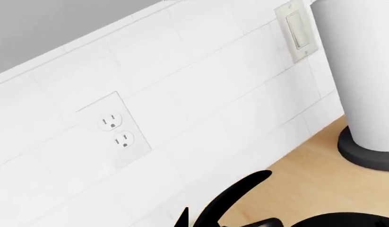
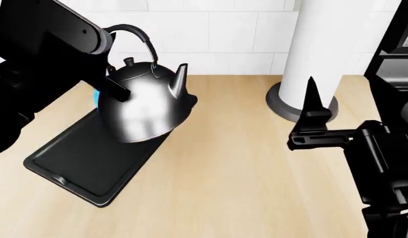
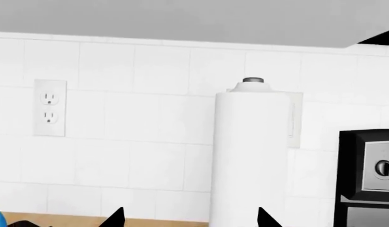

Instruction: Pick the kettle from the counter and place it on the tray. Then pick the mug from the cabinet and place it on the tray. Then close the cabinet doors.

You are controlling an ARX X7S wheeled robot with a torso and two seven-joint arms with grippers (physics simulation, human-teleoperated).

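We hold the kettle [image 2: 143, 101] in our left gripper [image 2: 114, 84], clenched near its handle, above the tray's [image 2: 78, 171] far end, apparently not yet set down. A blue spot beside it may be the mug [image 2: 94, 96]. Our right gripper [image 2: 310, 124] hangs released over the counter [image 2: 230, 173]. Cabinet doors are not visible; we read no writing.

Bright, even, sharp renders with soft shadows.

Head cam looks down over the counter [image 2: 243, 163]. Both wrist cams sit low, facing the tiled back wall [image 3: 143, 123]; all three share the paper-towel roll [image 3: 250, 156].
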